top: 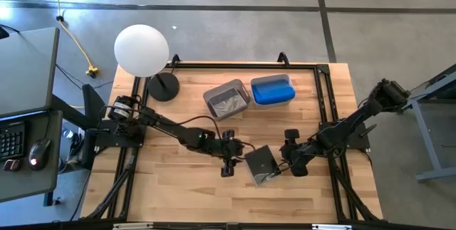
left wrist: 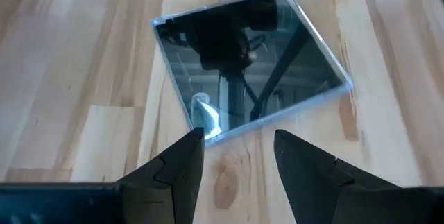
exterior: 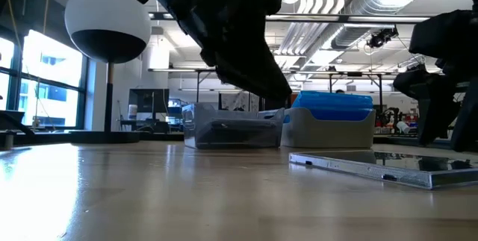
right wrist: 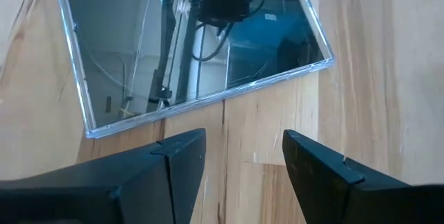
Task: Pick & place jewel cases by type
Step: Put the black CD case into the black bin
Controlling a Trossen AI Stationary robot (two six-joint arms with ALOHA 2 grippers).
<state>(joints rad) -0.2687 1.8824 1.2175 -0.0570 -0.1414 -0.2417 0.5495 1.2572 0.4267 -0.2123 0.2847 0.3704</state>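
Note:
One dark jewel case with a clear shiny front [top: 262, 164] lies flat on the wooden table, between my two grippers. My left gripper [top: 228, 162] is open and stands just to the case's left; in the left wrist view its fingertips [left wrist: 239, 141] hover at the near edge of the case [left wrist: 246, 64]. My right gripper [top: 292, 160] is open and stands just to the case's right, its fingertips [right wrist: 244, 141] short of the case's edge [right wrist: 187, 37]. Blue cases fill the pale tub [top: 273, 90]. The clear tub [top: 226, 98] holds something pale and see-through. In the low view the case [exterior: 388, 168] rests flat.
The two tubs [exterior: 231, 129] [exterior: 332, 125] stand side by side near the table's far edge. A lamp with a white globe [top: 141, 50] and a black round base [top: 164, 86] stands at the far left corner. A black frame runs along the table's edges.

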